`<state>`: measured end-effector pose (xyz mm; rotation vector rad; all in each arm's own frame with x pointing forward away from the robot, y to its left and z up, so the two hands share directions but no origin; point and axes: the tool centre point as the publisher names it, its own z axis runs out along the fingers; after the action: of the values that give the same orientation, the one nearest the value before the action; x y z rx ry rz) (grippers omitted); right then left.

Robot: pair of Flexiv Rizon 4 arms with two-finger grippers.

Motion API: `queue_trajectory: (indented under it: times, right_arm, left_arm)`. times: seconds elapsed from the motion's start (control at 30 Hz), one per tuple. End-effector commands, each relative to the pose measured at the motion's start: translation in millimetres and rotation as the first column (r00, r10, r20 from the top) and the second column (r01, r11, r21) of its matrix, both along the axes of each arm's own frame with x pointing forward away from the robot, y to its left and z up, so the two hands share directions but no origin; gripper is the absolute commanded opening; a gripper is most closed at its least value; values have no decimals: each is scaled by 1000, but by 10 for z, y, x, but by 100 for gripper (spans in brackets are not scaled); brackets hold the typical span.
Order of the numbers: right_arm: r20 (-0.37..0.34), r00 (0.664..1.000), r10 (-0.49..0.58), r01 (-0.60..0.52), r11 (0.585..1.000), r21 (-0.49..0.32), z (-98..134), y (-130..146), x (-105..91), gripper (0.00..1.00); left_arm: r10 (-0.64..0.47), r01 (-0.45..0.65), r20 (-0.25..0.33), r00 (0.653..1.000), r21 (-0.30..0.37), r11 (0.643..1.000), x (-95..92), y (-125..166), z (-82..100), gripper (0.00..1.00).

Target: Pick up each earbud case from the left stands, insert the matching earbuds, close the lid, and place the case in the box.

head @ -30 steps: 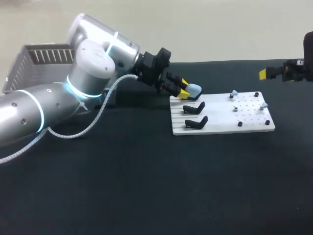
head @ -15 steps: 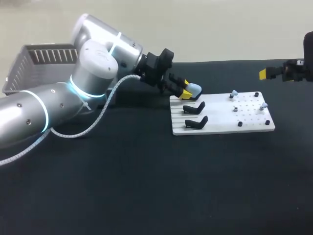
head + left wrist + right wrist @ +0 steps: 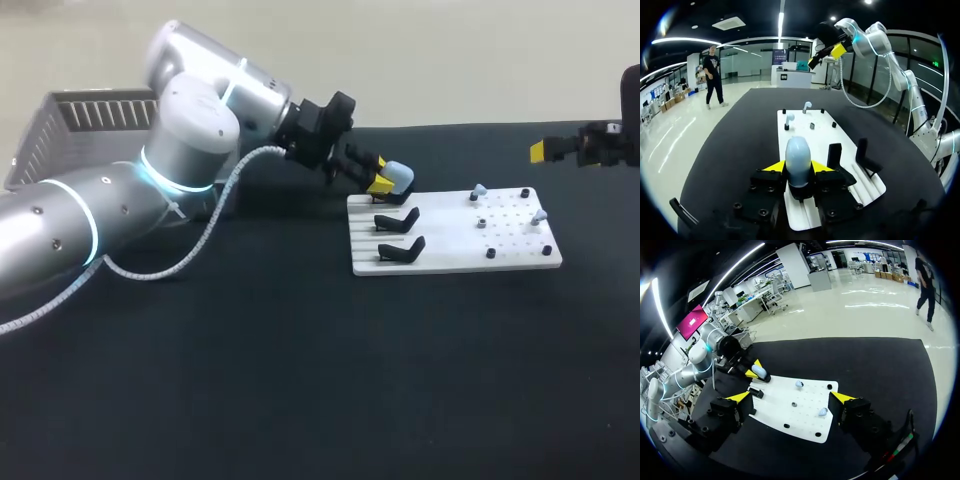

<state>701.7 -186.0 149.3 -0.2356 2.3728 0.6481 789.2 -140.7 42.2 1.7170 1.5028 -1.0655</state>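
A light-blue earbud case (image 3: 398,176) sits between the yellow tips of my left gripper (image 3: 383,180) at the far left corner of the white board (image 3: 450,250). In the left wrist view both fingers press the case (image 3: 798,160) from either side, so the left gripper (image 3: 798,166) is shut on it. Two black stands (image 3: 398,220) (image 3: 402,249) beside it are bare. Two pale-blue earbuds (image 3: 479,189) (image 3: 540,214) stand on pegs at the board's right part. My right gripper (image 3: 545,150) hangs open above the table's far right; in its own view the right gripper (image 3: 790,397) holds nothing.
A grey slatted box (image 3: 80,130) stands at the back left, behind my left arm. Small black pegs (image 3: 490,253) dot the board. Dark tabletop (image 3: 300,380) stretches in front of the board.
My left gripper's fingers have closed in on the earbud case and raised it slightly from the far stand. The right arm has not moved.
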Motion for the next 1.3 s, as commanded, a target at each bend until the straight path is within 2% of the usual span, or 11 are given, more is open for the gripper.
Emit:
queue_trajectory:
  times: [0.03, 0.23, 0.4, 0.53, 0.63, 0.73, 0.93, 1.3]
  right_arm:
    - [1, 1000, 0, 0, 1000, -1, 2, -1, -4, 100]
    - [1, 1000, 0, 0, 1000, -1, 2, -1, -4, 100]
    - [1, 1000, 0, 0, 1000, -1, 2, -1, -4, 100]
    - [1, 1000, 0, 0, 1000, -1, 2, -1, -4, 100]
    - [1, 1000, 0, 0, 1000, -1, 2, -1, -4, 100]
    - [1, 1000, 0, 0, 1000, -1, 2, -1, -4, 100]
    - [1, 1000, 0, 0, 1000, -1, 2, -1, -4, 100]
    - [1, 1000, 0, 0, 1000, -1, 2, -1, -4, 100]
  left_arm:
    - [29, -29, 18, 999, -45, 999, -176, 137, 133, 0]
    - [53, -46, 37, 998, -157, 987, -291, 267, 496, 0]
    - [69, -52, 58, 996, -264, 963, -381, 346, 774, 0]
    - [85, -61, 62, 994, -326, 943, -490, 386, 966, 0]
    - [107, -80, 59, 992, -348, 934, -575, 418, 1074, 0]
    - [133, -106, 51, 990, -359, 928, -651, 443, 1121, 0]
    - [163, -145, 17, 987, -367, 919, -745, 462, 1083, 0]
    - [174, -159, 3, 985, -393, 906, -774, 473, 1046, 0]
